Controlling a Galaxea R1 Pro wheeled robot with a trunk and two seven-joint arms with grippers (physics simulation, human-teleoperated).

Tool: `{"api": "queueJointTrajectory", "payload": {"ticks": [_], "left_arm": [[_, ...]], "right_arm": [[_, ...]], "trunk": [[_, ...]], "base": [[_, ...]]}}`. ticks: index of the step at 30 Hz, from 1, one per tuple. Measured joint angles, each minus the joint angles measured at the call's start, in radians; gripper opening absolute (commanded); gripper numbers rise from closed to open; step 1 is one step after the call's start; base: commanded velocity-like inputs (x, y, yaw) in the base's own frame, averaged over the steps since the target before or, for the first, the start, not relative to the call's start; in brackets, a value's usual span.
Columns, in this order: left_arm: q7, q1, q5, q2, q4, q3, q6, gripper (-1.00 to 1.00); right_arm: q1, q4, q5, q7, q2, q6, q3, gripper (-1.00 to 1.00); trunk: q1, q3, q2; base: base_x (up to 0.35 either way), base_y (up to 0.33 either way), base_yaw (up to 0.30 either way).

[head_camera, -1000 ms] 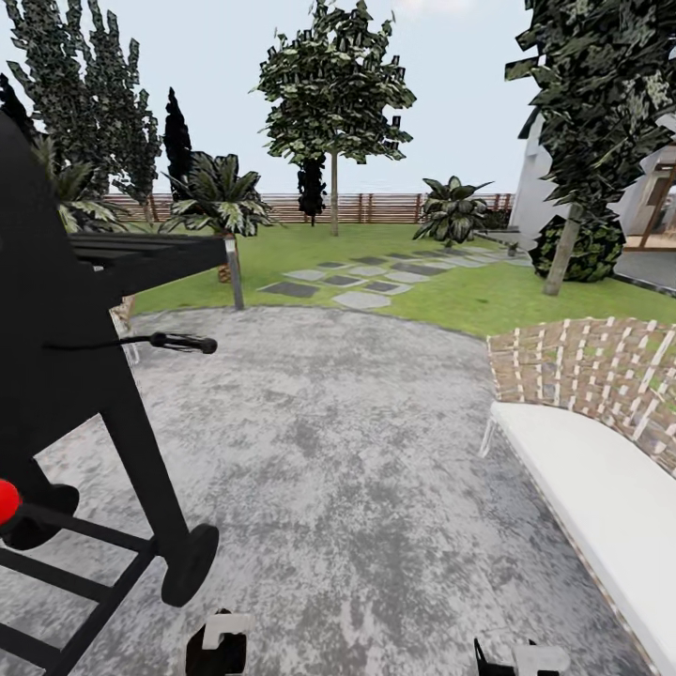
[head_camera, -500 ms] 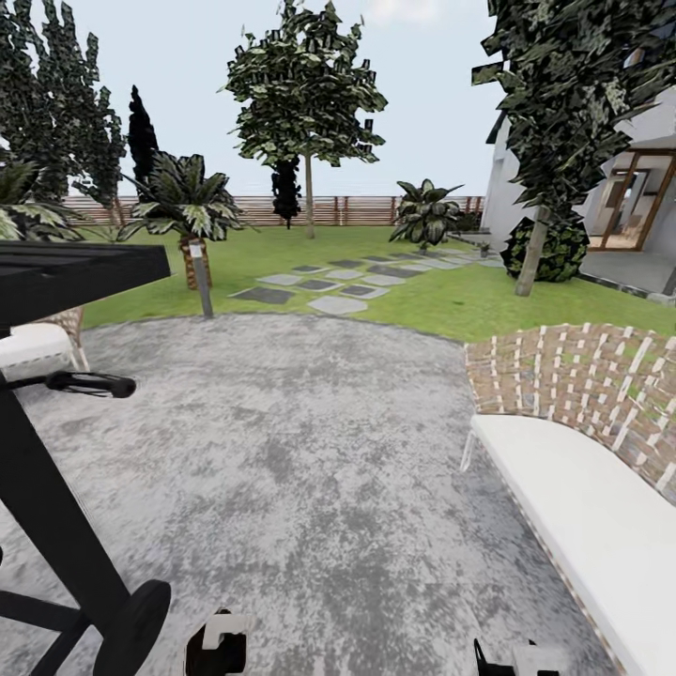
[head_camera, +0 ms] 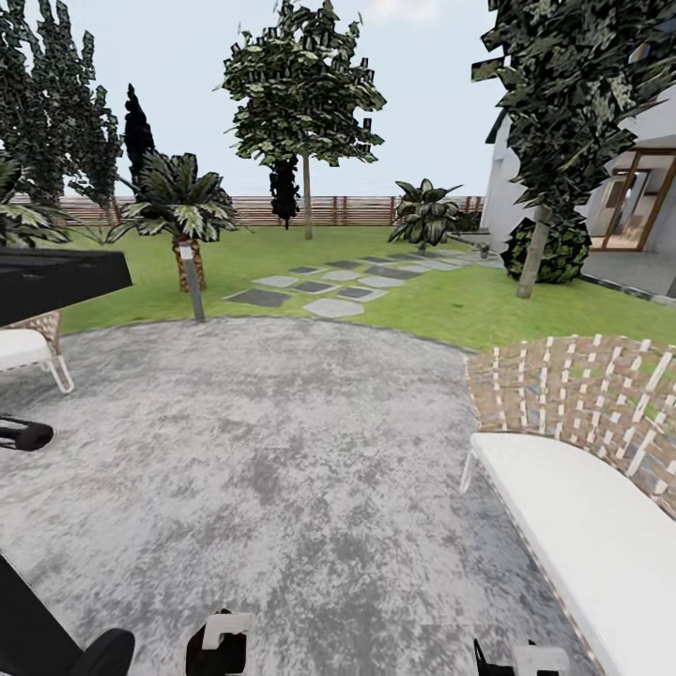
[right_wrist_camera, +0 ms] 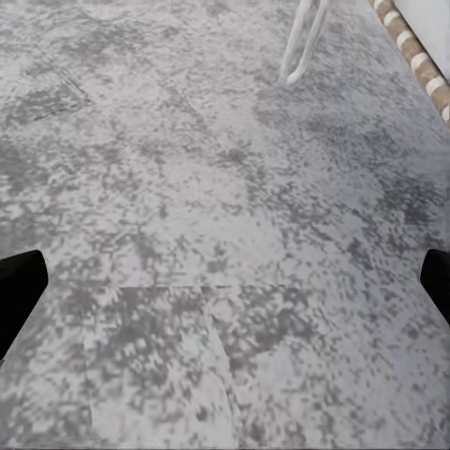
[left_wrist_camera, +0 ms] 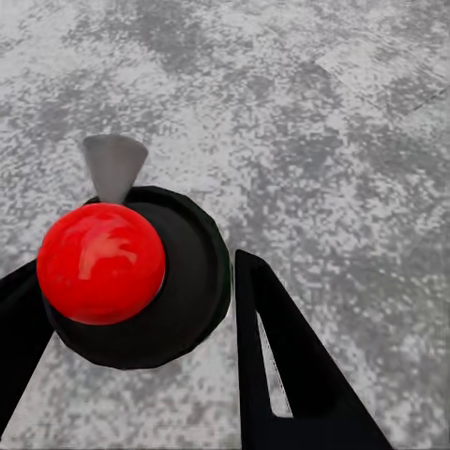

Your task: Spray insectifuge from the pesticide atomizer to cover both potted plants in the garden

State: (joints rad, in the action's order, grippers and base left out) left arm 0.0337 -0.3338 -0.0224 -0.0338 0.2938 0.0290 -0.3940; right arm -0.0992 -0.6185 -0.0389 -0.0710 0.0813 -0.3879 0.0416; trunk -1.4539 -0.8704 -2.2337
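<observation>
The garden lies ahead in the head view: a green lawn (head_camera: 422, 300) with grey stepping stones (head_camera: 333, 305), trees and a brown slatted fence (head_camera: 357, 208). The pesticide atomizer is in my left gripper. My left gripper (head_camera: 218, 643) and right gripper (head_camera: 521, 657) sit low at the picture's near edge, over grey gravel paving (head_camera: 282, 451). In the left wrist view the left gripper (left_wrist_camera: 136, 267) holds the atomizer, its dark fingers (left_wrist_camera: 281, 366) around a black round body with a red ball (left_wrist_camera: 101, 262). In the right wrist view the right gripper (right_wrist_camera: 228, 281) is open wide above bare paving.
A black grill (head_camera: 47, 277) with its wheel (head_camera: 99, 652) stands close at the left. A wicker bench with a white cushion (head_camera: 582, 526) borders the right. A white chair (head_camera: 28, 347), a lamp post (head_camera: 191, 282), a round bush (head_camera: 554, 252) and a house (head_camera: 638, 188) ring the patio.
The camera has moved: the whole view has swung right, so the grill has slid off toward the left edge and the bench and house show more. Both grippers hold their pose.
</observation>
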Motion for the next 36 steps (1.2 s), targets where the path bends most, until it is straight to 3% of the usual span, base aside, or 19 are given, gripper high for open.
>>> {"api": "queueJointTrajectory", "payload": {"ticks": [36], "left_arm": [[0.0, 0.0, 0.0, 0.0, 0.0, 0.0, 0.0, -1.0]], "right_arm": [[0.0, -0.001, 0.0, 0.0, 0.0, -0.001, 0.0, 1.0]], "trunk": [[0.0, 0.0, 0.0]], "base": [[0.32, -0.03, 0.0]]}}
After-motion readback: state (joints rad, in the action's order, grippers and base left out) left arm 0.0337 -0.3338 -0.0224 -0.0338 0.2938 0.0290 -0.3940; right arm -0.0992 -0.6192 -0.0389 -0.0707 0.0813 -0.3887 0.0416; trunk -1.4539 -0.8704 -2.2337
